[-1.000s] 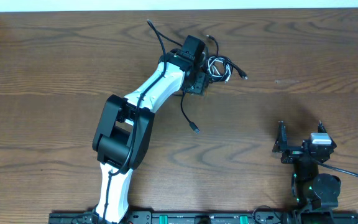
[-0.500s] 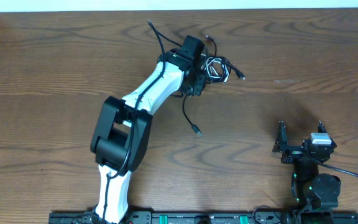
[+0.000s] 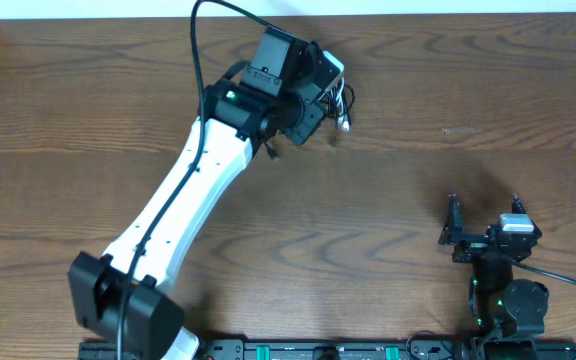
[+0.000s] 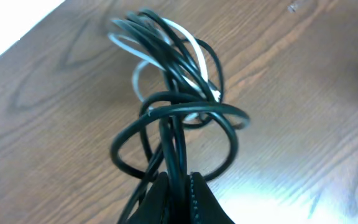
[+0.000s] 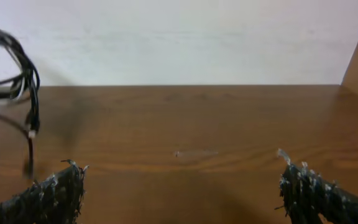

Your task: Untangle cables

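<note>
left gripper far mid-table, jaws pinched on black strands of the cables. tangle bunches just past its tips, seemingly lifted. right gripper parked near, spread wide, empty. bundle lies well away, far-left of it.

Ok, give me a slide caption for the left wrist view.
The left hand grips a knot of black and white cables over the wooden table.

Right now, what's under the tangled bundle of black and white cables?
Only bare brown wooden table shows beneath the cables, pinched by the left gripper; overhead, the arm covers that spot.
</note>
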{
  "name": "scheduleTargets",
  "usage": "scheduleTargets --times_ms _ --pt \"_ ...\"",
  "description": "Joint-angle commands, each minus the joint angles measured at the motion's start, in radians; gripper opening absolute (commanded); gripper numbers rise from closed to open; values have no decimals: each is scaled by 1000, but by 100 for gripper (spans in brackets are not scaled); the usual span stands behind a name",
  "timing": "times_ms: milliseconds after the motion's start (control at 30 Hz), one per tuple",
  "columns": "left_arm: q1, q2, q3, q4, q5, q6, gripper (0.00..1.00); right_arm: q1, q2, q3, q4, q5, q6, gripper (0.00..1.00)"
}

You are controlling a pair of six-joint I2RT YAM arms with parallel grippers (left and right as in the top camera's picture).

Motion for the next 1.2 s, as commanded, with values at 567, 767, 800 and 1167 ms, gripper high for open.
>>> scheduleTargets --times_ms 567,767,800,1167 --pt "-1 -193 19 -132 173 413 7 -5 46 161 -1 -372 102 99" --pt "-1 -193 19 -133 253 463 7 -25 288 409 -138 -454 71 99" --pt "-1 -193 19 -133 252 463 7 -26 315 433 -151 -467 70 99" --pt "-1 -193 19 -224 364 599 8 -31 812 745 -255 -877 245 99"
